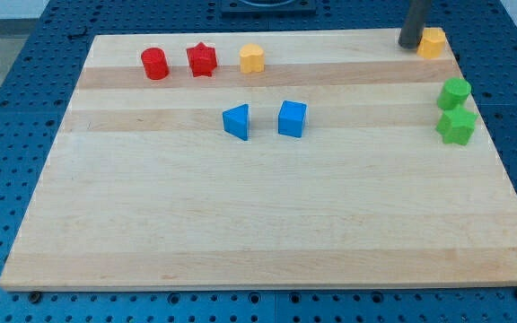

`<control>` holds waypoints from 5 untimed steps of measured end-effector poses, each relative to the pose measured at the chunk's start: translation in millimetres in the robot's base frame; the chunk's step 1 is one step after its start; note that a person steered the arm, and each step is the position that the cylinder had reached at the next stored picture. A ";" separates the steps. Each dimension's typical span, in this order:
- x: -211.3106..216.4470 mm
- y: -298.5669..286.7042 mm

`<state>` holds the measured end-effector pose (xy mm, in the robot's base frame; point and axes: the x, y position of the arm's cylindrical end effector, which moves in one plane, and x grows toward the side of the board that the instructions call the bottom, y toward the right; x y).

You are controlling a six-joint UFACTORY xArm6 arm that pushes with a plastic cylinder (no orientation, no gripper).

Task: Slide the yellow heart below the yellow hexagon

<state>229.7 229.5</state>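
Note:
A yellow block that looks like the heart [252,58] sits near the view's top, left of centre, beside the red star. A second yellow block, seemingly the hexagon [433,42], sits at the board's top right corner. My tip [408,46] rests on the board right against this block's left side, far to the right of the heart. The dark rod rises out of the view's top.
A red cylinder [154,64] and a red star [202,59] stand left of the heart. A blue triangle [237,121] and a blue cube [292,118] sit mid-board. Two green blocks [454,92] [457,126] stand at the right edge below the hexagon.

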 end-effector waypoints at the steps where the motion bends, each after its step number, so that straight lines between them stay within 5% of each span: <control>1: 0.0 7.8; 3: -0.4 12.5; 5: -27.9 -50.7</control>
<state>201.8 178.8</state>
